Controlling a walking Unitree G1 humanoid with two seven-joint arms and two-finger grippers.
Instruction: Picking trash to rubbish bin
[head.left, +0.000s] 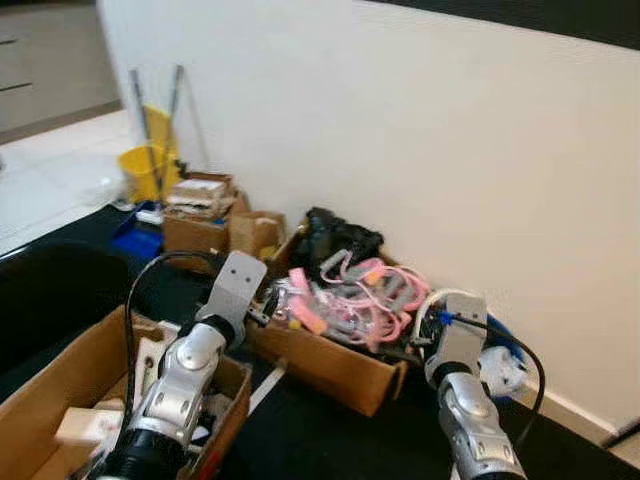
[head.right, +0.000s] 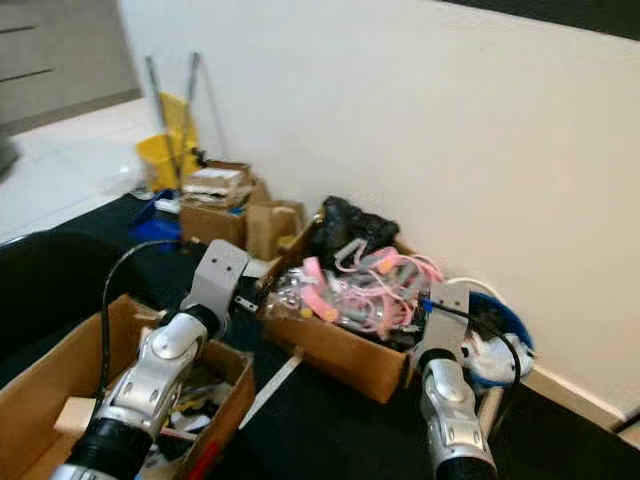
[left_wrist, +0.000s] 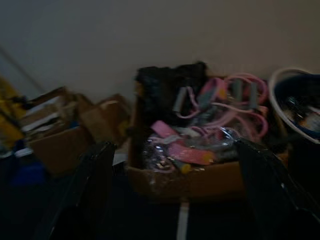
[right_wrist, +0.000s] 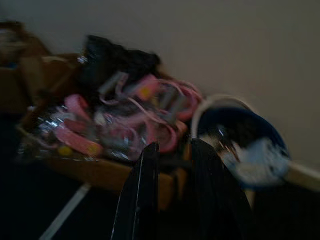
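Both arms raised toward a cardboard box (head.left: 335, 362) of pink and grey trash (head.left: 350, 295) on the black floor mat (head.right: 330, 430), against the white wall (head.left: 450, 150). Left gripper (left_wrist: 175, 200) fingers spread wide, holding nothing. Right gripper (right_wrist: 172, 165) fingers nearly together, a narrow gap, empty. Blue bin (right_wrist: 250, 145) sits just beside the box's right end, at the wall. Open box (head.left: 60, 400) under the left arm.
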